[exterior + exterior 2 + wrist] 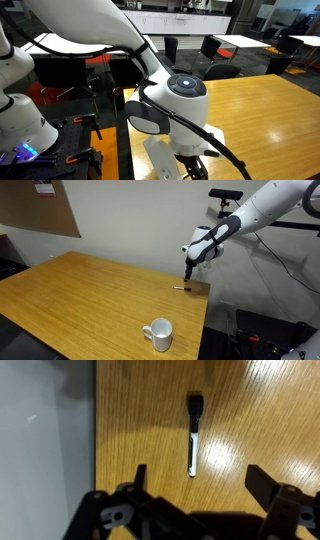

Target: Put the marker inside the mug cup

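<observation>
Wooden table point(80, 290), my gripper point(190, 272) hanging above its far edge, jaws spread wide, nothing in them. Wrist view: marker point(194, 438) lying flat on wood, lined up with gap between my two fingers point(140, 475), touching neither. Dark cap end points away from me, pale end nearest. Table edge runs close along one side of it. Mug cup point(158, 334) upright near opposite edge, well apart from marker and gripper, handle sticking out sideways.

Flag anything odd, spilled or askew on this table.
Nothing stands out. The marker lies flat on the table near an edge, the mug cup stands upright, apart from it; no spill or damage visible. The gripper hangs open above the marker.
</observation>
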`<action>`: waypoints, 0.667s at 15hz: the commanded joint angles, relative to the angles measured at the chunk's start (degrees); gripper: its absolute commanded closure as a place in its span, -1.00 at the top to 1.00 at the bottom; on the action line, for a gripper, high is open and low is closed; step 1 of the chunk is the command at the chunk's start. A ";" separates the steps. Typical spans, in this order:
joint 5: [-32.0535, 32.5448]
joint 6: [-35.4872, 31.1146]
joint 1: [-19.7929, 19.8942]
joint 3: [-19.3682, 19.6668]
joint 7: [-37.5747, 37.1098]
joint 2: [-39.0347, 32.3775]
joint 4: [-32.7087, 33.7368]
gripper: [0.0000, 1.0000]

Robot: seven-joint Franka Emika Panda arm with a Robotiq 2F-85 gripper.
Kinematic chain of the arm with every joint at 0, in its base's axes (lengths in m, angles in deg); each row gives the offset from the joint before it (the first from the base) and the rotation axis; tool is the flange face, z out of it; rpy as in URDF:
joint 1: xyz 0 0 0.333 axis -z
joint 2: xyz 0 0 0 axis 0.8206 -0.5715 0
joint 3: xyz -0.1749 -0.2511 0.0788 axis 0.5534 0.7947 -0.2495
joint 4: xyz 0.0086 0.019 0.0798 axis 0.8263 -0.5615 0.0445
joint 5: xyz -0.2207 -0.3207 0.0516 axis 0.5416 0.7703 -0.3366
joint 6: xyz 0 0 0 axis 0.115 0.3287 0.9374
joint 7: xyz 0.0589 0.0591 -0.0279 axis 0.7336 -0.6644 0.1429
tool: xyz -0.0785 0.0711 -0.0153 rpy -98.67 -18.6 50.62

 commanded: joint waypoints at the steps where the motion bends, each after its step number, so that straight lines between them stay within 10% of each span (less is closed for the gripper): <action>1: 2.12 -1.85 -0.52 -0.01 -1.53 -0.10 -0.71 1.00; 10: 1.04 -1.82 1.14 -1.78 -0.86 -4.73 1.98 1.00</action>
